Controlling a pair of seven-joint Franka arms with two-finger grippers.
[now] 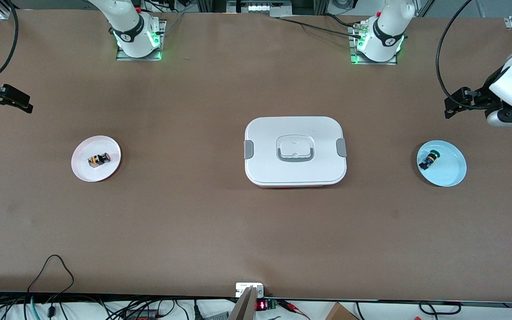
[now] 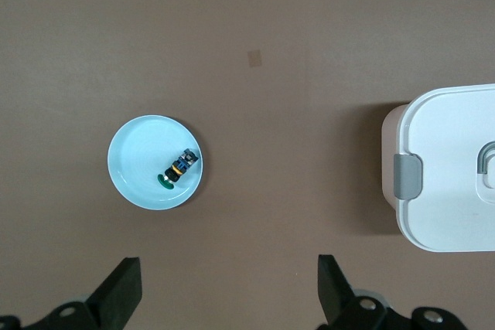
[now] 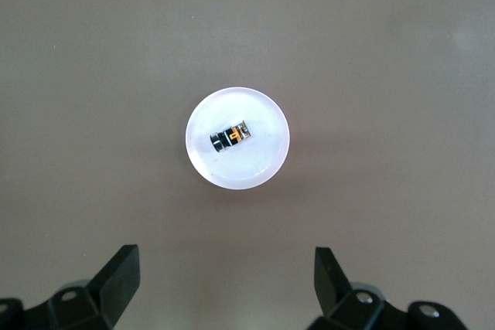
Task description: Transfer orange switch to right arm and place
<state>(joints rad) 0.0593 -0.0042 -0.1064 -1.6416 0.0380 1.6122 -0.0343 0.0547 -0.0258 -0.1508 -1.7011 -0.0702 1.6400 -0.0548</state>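
Observation:
The orange switch [image 1: 98,159] lies on its side on a pale pink plate [image 1: 82,171] toward the right arm's end of the table. In the right wrist view the orange switch [image 3: 230,137] lies in the middle of that plate [image 3: 263,168]. My right gripper [image 1: 16,100] hangs open and empty high over the bare table at that end, apart from the plate; its jaws [image 3: 226,256] stand wide. My left gripper [image 1: 454,106] hangs open and empty over the table at the left arm's end, its jaws [image 2: 228,268] also wide.
A white lidded container [image 1: 295,151] with grey latches stands mid-table and shows in the left wrist view [image 2: 448,168]. A light blue plate [image 1: 449,171] at the left arm's end holds a black-and-blue switch with a green cap [image 1: 429,159], also seen from the left wrist [image 2: 179,169].

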